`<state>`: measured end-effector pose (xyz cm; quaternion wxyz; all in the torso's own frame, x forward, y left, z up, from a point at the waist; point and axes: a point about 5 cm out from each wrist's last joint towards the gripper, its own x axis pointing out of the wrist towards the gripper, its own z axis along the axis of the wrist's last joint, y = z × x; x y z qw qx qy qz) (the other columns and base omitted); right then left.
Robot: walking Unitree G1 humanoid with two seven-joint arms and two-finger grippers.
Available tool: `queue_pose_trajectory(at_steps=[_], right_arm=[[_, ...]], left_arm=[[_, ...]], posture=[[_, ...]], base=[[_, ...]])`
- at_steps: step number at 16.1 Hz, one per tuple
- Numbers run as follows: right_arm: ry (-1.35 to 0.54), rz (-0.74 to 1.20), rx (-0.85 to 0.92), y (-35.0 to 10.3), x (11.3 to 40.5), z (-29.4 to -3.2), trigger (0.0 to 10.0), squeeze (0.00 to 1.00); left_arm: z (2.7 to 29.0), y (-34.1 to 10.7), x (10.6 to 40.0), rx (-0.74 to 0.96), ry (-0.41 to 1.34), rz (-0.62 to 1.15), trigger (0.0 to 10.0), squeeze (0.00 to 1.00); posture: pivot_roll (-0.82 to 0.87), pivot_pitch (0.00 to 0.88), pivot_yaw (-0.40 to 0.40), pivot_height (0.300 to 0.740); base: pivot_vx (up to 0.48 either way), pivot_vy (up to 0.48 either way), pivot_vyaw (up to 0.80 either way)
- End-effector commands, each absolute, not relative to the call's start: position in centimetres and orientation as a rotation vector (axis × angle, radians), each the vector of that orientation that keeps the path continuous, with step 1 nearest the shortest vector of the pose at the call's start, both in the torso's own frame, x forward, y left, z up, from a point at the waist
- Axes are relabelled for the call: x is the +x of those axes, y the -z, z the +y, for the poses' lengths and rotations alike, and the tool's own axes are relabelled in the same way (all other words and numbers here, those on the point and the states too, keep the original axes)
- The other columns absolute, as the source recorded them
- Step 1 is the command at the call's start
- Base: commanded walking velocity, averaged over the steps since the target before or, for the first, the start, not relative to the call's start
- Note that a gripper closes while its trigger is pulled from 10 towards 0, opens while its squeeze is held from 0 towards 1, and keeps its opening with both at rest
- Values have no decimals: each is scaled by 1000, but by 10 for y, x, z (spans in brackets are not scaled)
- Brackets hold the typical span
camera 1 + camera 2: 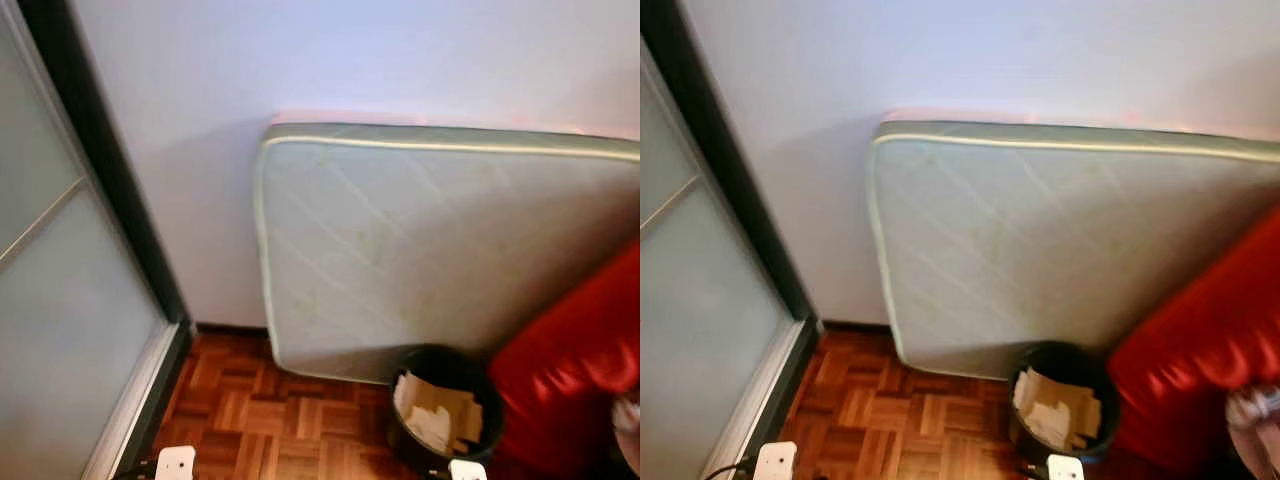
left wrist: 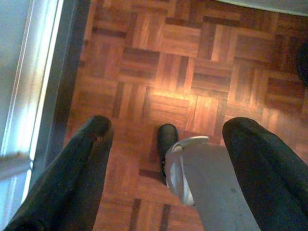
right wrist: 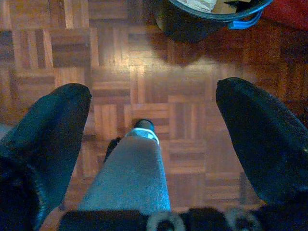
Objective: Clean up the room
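a: one black bin [image 1: 445, 412] by the mattress [image 1: 430, 250], scraps inside blurred, red thing [image 1: 575, 370] cut off.
b: left hand [image 2: 163, 139] and right hand [image 3: 151, 108] spread apart over parquet floor [image 1: 250, 410].

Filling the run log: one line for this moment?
left tool open, empty | right tool open, empty | bin holds paper, by mattress

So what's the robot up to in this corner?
Nothing is being handled right now. The robot faces a pale mattress leaning against the wall, with a dark bin of paper scraps on the parquet floor beside something red. The left gripper and the right gripper both hang open and empty above the floor.
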<state>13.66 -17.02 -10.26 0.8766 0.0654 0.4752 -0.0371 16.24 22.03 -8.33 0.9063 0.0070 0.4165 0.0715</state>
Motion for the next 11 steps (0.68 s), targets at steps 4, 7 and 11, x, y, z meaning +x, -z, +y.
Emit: queue_pose_trajectory(at_steps=[4,7,11], right_arm=[[100,974,112,76,185,-227,10000,0],[100,974,110,76,185,-227,10000,0],[97,977,105,76,185,-227,10000,0]], left_arm=[[205,80,188,50,-67,959,10000,0],[206,79,188,90,-59,962,10000,0],[207,80,187,86,-71,966,10000,0]], posture=[[70,0,-80,740],[69,0,-78,740],[71,0,-79,740]], base=[[0,0,-788],[0,-96,-788],[0,-232,-783]])
